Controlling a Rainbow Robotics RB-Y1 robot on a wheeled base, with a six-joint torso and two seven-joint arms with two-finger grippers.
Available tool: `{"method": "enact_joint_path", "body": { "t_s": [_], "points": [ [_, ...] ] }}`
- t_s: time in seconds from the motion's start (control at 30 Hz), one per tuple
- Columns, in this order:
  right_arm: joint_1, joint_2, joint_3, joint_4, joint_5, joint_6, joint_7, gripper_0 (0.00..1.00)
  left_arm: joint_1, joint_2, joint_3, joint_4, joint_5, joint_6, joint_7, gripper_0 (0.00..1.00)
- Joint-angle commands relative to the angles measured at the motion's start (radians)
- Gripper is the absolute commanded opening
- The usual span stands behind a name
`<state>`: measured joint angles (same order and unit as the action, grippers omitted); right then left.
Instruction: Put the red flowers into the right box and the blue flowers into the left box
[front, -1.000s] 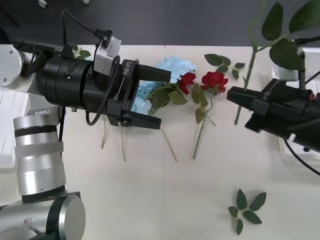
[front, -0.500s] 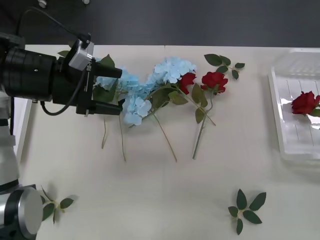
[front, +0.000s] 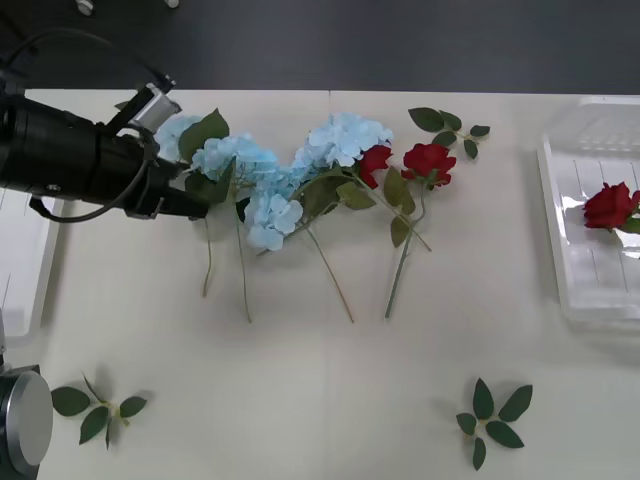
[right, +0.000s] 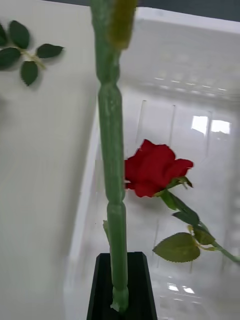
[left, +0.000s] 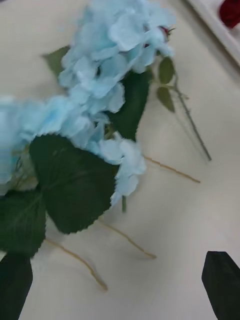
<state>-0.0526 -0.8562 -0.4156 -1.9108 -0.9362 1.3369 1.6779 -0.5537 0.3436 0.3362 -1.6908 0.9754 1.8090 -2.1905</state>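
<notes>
The blue flowers (front: 262, 170) lie in a loose heap on the cream desk (front: 320, 380) — pale sky-blue clusters of small petals with large dark-green leaves, thin stems trailing toward the robot. Just right of them, two red flowers (front: 428, 160) lie with their deep-red blooms near the blue petals and their green stems angled down across the desk.

The left end effector (front: 200, 190) reaches in from the left side, its black fingers (left: 222, 282) spread apart at the leaves of the leftmost blue cluster, with nothing between them in the left wrist view.

The right box (front: 560, 230) sits at the right edge of the desk, a shallow white translucent tray holding one red rose (front: 608, 206) with a short leafy stem. In the right wrist view, the right end effector (right: 120, 295) hangs over this box — a thick green stem (right: 112, 150) runs up from between its black fingers, which are closed on it. The left box (front: 30, 290) shows as a white tray at the left edge.

Flowerless leaf sprigs (front: 492, 418) lie at the near right and near left of the desk; beyond the far edge the floor is dark.
</notes>
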Motion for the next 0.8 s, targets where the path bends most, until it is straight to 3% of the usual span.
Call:
{"method": "enact_joint_path", "body": {
  "t_s": [0.03, 0.2, 0.8],
  "points": [
    [-0.016, -0.046, 0.047, -0.004, 0.146, -0.005, -0.122, 0.0, 0.012, 0.006, -0.025, -0.02, -0.11, -0.014, 0.129, 1.0],
    [-0.026, -0.053, 0.146, 0.023, 0.28, 0.019, -0.193, 0.0, 0.024, 0.006, -0.039, -0.018, -0.204, -0.027, 0.225, 1.0],
    [-0.096, -0.057, 0.265, 0.239, 0.372, -0.044, -0.216, 0.0, 0.153, -0.064, -0.125, -0.017, -0.391, -0.252, 0.316, 1.0]
  ]
}}
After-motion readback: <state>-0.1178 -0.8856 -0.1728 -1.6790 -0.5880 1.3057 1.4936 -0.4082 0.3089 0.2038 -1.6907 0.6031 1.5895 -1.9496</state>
